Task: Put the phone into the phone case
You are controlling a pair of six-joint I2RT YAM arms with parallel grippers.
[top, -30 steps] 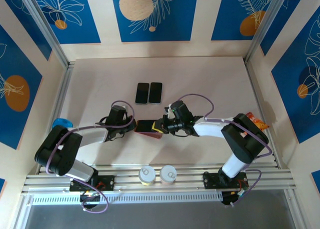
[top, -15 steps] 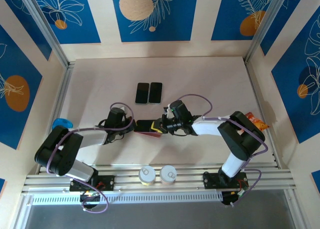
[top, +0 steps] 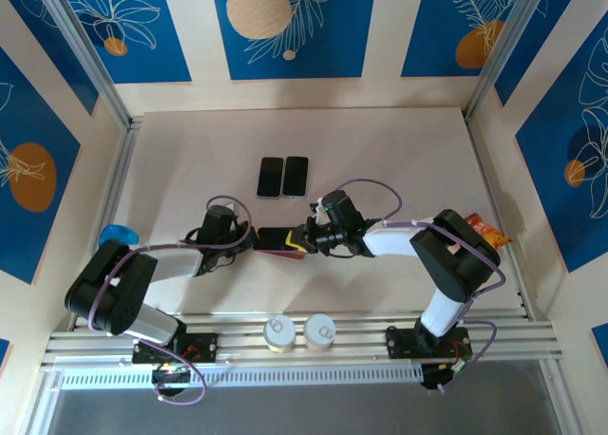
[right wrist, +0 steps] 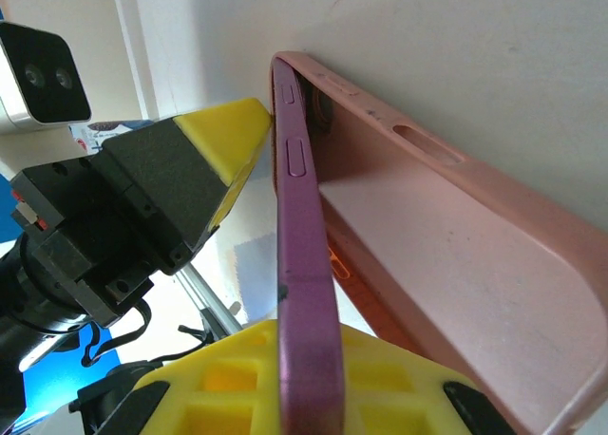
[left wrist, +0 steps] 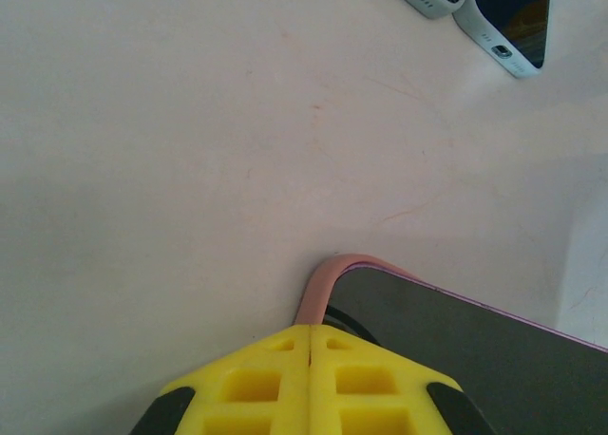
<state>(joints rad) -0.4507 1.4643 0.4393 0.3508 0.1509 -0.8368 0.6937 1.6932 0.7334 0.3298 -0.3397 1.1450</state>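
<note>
The phone case [right wrist: 456, 255] is showing a matt, soft-looking pink skin, while the phone [left wrist: 475, 349] is gleaming with dark glossy glass. Yellow fingers [left wrist: 256, 387] at lower centre are looking like matt moulded plastic. The table [left wrist: 190, 150] is lying smooth and dull.

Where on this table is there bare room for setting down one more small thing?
Bare: the far strip between the two spare phones and the back wall; also the far-right table. Crowded: the middle, where the left tool and right tool meet at the phone case.
</note>
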